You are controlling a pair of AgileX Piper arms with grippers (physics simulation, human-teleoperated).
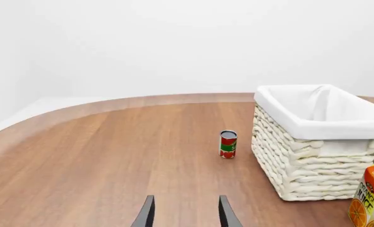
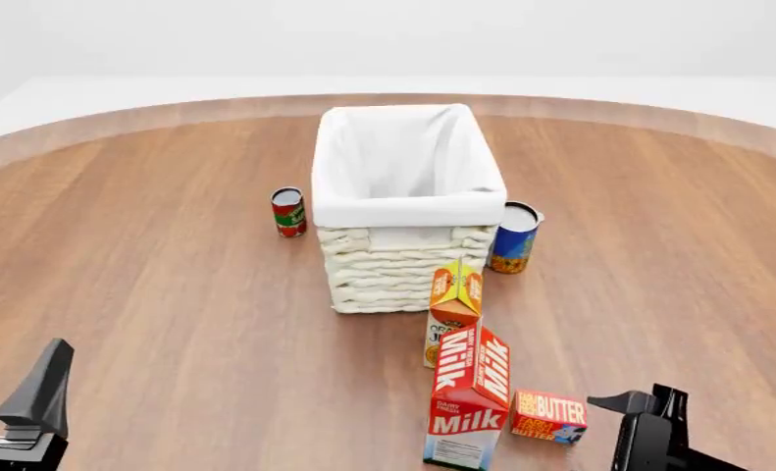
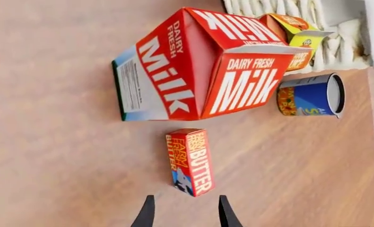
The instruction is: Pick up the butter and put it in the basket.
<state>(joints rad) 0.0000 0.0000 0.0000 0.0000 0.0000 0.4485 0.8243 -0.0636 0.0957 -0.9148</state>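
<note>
Jaws of both the left gripper [image 1: 185,213] and the right gripper [image 3: 184,212] stand parted, gripping nothing. Butter [image 2: 548,415] lies flat on the wood-grain desk [image 2: 152,285], just beside the milk carton [image 2: 468,400], near the right gripper. Basket [image 2: 401,267] stands mid-desk. Curved desk edge meets plain white surroundings.

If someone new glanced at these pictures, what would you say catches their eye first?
The big cream wicker basket with its white liner dominates the middle of the table. In front of it stand the orange juice carton and the red Milk carton, with the small butter box just right of the milk. The right gripper, open, points at the butter.
</note>
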